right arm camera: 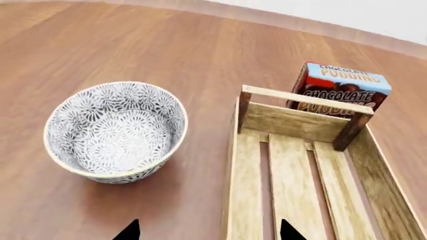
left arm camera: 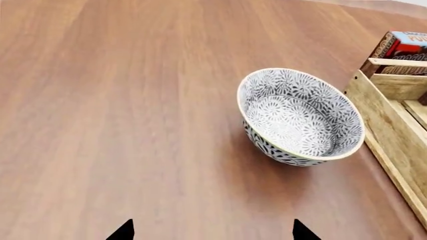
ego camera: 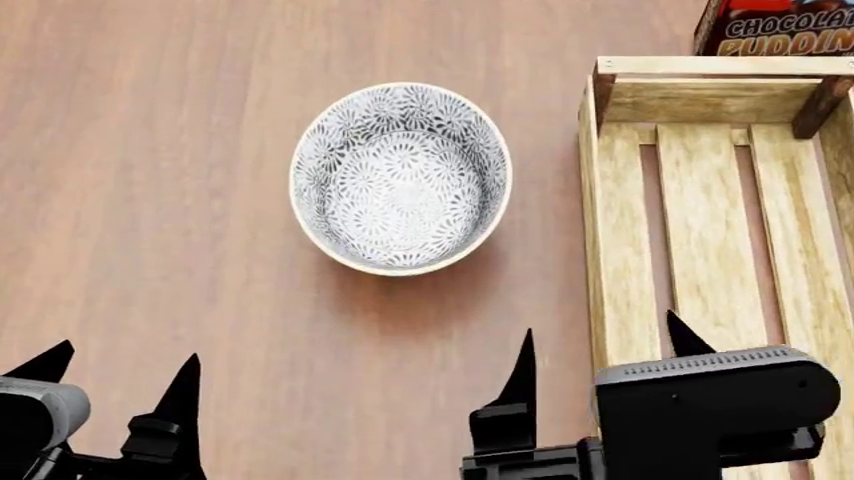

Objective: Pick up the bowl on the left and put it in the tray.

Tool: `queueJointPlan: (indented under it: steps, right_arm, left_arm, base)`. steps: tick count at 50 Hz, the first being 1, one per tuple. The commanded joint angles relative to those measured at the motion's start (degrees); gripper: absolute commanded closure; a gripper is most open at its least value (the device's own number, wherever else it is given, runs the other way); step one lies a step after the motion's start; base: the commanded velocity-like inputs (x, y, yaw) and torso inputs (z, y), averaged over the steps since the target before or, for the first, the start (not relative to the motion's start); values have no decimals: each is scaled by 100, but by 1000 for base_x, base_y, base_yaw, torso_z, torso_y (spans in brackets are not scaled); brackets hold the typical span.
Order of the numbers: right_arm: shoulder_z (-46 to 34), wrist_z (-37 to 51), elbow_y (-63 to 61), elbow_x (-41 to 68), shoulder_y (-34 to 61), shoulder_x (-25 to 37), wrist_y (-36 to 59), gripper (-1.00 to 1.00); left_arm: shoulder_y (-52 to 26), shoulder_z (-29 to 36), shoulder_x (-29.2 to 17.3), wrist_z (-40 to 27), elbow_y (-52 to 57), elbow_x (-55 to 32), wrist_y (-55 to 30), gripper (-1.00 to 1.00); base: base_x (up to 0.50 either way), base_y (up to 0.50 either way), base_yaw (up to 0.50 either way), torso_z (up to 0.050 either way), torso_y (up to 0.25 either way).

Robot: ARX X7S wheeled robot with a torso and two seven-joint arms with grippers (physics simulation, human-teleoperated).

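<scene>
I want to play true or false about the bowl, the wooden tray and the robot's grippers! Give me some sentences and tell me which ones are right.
1. The bowl sits on the table, outside the tray. True.
2. The bowl is full of pudding. False: it is empty, and you see only its flower pattern inside.
3. The chocolate pudding box stands behind the tray's far end. True.
4. The left gripper is holding the bowl. False: it is open and apart from the bowl, with nothing in it.
5. The bowl lies upside down. False: it stands upright, opening upward.
6. The right gripper is open with nothing between its fingers. True.
</scene>
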Motion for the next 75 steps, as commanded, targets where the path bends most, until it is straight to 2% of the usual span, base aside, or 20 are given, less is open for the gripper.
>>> queueJointPlan:
  steps: [1,5,11,22,35,55,75]
  right_arm:
    - [-1255,-502,536,-585,1063,602,-78,-100]
    - [-2272,-1113,1059,-1067,2004,930,-337,-100]
    - [-3553,-1871,1457,-1653,2876,1213,-496,-100]
    - [-4824,-2645,2151,-2245,3792,1054,-775,-100]
    - [-5432,-3048,3534,-2455,4291,410,-1055,-100]
    - [-5969,-2906,5696,-2977,4600,-310,-2262,-100]
    - [-6334,-2849,6537,-3184,4532,-642,-2779,-100]
  left_arm:
    - [30,44,-10,13,-167,13,67,-100]
    - [84,49,-22,42,-216,11,117,-100]
    - [79,62,-44,36,-267,24,139,-100]
    - [105,87,-82,33,-234,-19,141,-100]
    - [108,33,-141,46,-274,-77,173,-100]
    - [177,37,-196,131,-409,-95,343,-100]
    - [248,-6,-247,158,-457,-149,456,-100]
  base:
    - [0,0,0,0,0]
    - [0,0,0,0,0]
    - [0,0,0,0,0]
    - [0,0,0,0,0]
    - [0,0,0,0,0]
    - [0,0,0,0,0]
    - [0,0,0,0,0]
